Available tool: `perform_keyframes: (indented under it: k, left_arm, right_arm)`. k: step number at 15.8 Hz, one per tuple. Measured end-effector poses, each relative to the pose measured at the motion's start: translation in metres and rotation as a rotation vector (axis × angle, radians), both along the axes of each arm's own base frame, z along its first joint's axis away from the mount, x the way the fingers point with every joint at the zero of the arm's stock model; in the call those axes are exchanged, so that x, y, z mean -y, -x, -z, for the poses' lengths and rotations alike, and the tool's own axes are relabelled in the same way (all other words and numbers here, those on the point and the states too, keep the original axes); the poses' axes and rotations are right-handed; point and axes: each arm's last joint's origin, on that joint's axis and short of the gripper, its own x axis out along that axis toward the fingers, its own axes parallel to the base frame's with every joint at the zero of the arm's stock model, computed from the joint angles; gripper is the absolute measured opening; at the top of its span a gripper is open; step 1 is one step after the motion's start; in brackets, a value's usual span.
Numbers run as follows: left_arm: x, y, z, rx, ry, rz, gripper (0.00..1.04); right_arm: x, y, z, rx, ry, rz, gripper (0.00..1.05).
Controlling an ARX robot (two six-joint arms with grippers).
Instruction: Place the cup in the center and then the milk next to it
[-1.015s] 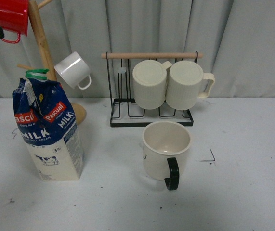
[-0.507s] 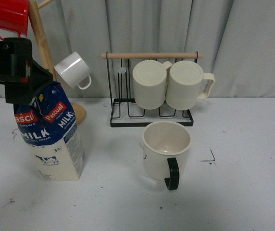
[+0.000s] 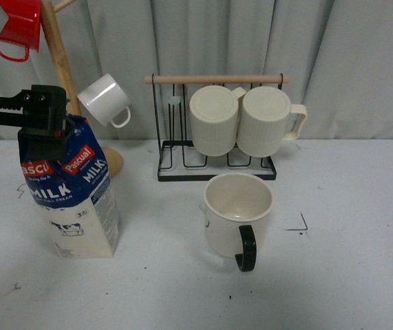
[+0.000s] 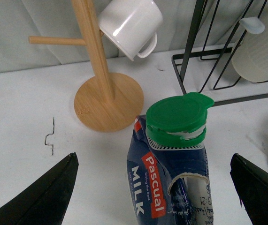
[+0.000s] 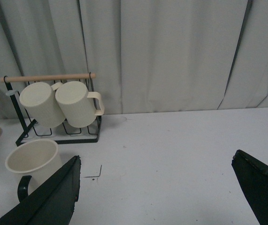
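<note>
In the front view the milk [image 3: 71, 199] stands upright on the near left of the white table [image 3: 334, 282], with the left gripper [image 3: 45, 122] low over its crumpled dark blue top, hiding the cap. The cup [image 3: 236, 210] sits upright near the table's middle, well right of the carton and apart from it, its black handle turned to the near side. Just behind it is a black wire rack [image 3: 217, 177] with two ribbed cream mugs [image 3: 213, 120] resting on its wires below the wooden bar. At the far left a wooden mug tree [image 3: 61, 62] carries a small white cup [image 3: 104, 100] and a red cup [image 3: 17, 24]. The left wrist view looks down on the carton's green cap [image 4: 176, 117], which lies between two black fingers [image 4: 49, 197] spread wide to either side, neither touching the carton. In the right wrist view the right gripper [image 5: 156, 161] hangs over bare table with its fingers [image 5: 49, 197] equally wide apart and nothing between them; the cup shows at the left edge, in front of the rack.
</note>
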Motion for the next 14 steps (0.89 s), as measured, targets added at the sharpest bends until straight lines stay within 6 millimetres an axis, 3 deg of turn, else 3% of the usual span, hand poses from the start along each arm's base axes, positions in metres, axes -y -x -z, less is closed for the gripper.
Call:
perform_keyframes:
  k: [4,5,8,9,11,14]
  left_arm:
    - [0.010,-0.007,0.018,-0.037,-0.003,-0.015,0.98]
    - [0.013,-0.008,0.019,-0.032,-0.008,-0.018,0.90]
    - [0.016,-0.010,0.020,-0.027,-0.013,-0.025,0.52]
    - [0.016,-0.010,0.020,-0.032,-0.003,-0.040,0.29]
    - [0.018,-0.010,0.020,-0.034,0.014,-0.048,0.05]
    - [0.030,-0.007,0.015,-0.044,0.013,-0.054,0.04]
  right_arm:
    - [0.000,0.000,0.000,0.000,0.000,0.000,0.98]
    - [0.000,0.000,0.000,0.000,0.000,0.000,0.98]
    - [0.000,0.000,0.000,0.000,0.000,0.000,0.98]
    - [0.000,0.000,0.000,0.000,0.000,0.000,0.98]
    - [0.000,0.000,0.000,0.000,0.000,0.000,0.98]
    - [0.000,0.000,0.000,0.000,0.000,0.000,0.98]
